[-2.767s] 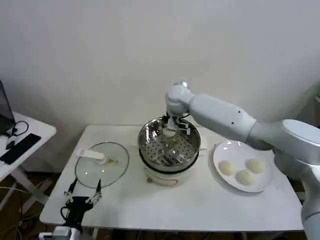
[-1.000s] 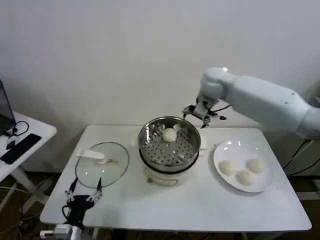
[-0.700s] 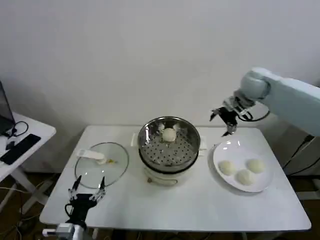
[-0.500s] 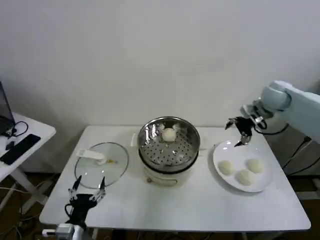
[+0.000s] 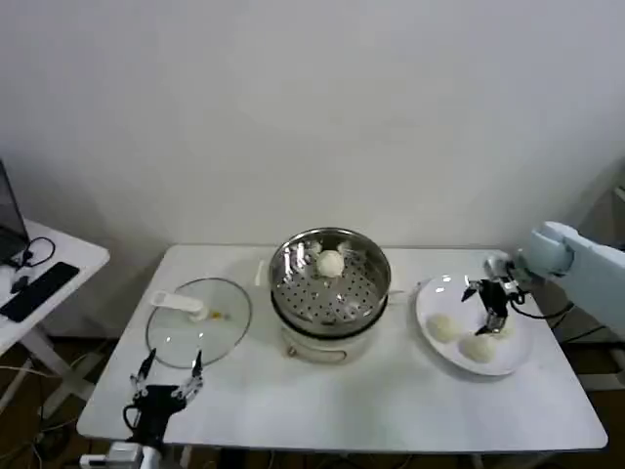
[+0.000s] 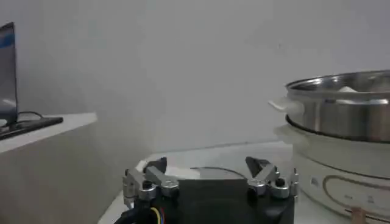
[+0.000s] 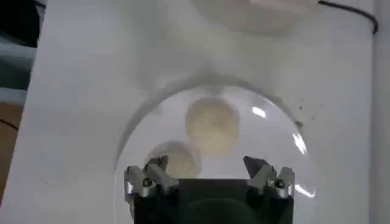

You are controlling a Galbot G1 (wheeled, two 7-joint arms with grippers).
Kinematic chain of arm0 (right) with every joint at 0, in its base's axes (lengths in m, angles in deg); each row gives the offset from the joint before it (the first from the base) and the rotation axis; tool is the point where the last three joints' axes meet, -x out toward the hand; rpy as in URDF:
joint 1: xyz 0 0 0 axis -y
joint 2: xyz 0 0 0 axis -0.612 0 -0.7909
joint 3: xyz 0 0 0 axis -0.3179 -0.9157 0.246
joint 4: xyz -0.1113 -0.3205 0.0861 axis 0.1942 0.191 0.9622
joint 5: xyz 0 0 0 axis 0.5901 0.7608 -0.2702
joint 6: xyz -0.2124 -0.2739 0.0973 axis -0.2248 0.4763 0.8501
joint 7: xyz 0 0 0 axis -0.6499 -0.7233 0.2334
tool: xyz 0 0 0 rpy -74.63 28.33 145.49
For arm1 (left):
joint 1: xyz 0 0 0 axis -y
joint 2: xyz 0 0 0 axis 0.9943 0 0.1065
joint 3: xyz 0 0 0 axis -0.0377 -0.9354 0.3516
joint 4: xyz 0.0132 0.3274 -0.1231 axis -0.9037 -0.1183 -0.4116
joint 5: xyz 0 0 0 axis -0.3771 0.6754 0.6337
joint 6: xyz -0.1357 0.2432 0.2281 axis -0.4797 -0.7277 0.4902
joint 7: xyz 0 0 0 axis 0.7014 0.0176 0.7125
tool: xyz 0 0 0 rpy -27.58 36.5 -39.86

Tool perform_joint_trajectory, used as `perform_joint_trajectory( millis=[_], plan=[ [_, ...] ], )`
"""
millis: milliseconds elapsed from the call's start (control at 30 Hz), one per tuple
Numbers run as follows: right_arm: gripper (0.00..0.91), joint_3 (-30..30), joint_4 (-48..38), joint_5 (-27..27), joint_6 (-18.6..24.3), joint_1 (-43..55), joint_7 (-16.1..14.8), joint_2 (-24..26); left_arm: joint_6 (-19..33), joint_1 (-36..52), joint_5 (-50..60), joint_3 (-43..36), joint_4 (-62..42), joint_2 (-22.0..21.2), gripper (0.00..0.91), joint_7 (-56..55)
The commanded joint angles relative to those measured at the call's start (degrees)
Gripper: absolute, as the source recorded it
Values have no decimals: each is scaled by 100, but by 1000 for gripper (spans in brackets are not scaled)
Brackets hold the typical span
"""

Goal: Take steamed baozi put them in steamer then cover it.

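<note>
At frame centre we see one cream-white steamed bun point(image 5: 331, 263) in the shiny perforated steel steamer point(image 5: 330, 283); right, our spread, empty right end effector point(image 5: 490, 306) hovers over three buns point(image 5: 478, 347) on a flat white plate point(image 5: 432, 297).

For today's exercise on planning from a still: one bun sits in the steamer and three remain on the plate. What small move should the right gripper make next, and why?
Probably lower the right gripper onto the bun beneath it and close. Its jaws are open above the plate, holding nothing, while the steamer holds only one baozi.
</note>
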Motion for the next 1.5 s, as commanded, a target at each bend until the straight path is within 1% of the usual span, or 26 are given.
perform_joint_trajectory(
  millis=[33, 167, 300, 633, 900, 1067, 1100, 1233, 1500],
  plan=[
    [907, 417, -859, 301, 44, -578, 50, -709, 17, -27, 2, 33, -48, -11, 907, -6],
    [907, 433, -1163, 358, 83, -530, 37, -1029, 24, -34, -7, 56, -76, -12, 907, -9],
    [907, 413, -1317, 362, 97, -557, 21, -1188, 23, -33, -28, 87, -85, -8, 907, -13],
    [907, 475, -1455, 355, 96, -621, 35, -1376, 18, -1, -39, 94, -131, -10, 907, -20],
    [907, 492, -1456, 359, 71, -625, -24, -1370, 12, 13, -36, 93, -145, -17, 907, -29],
    [796, 516, -1472, 366, 60, -615, -45, -1353, 8, 13, -30, 88, -139, -27, 907, -32],
    [725, 524, -1469, 362, 53, -619, -44, -1350, 8, 16, -29, 89, -139, -27, 907, -33],
    [695, 525, -1442, 357, 48, -618, -49, -1321, 7, 19, -30, 94, -138, -25, 907, -35],
    [695, 499, -1366, 297, 22, -555, -46, -1223, 14, 10, -18, 81, -129, -35, 907, -38]
  ],
)
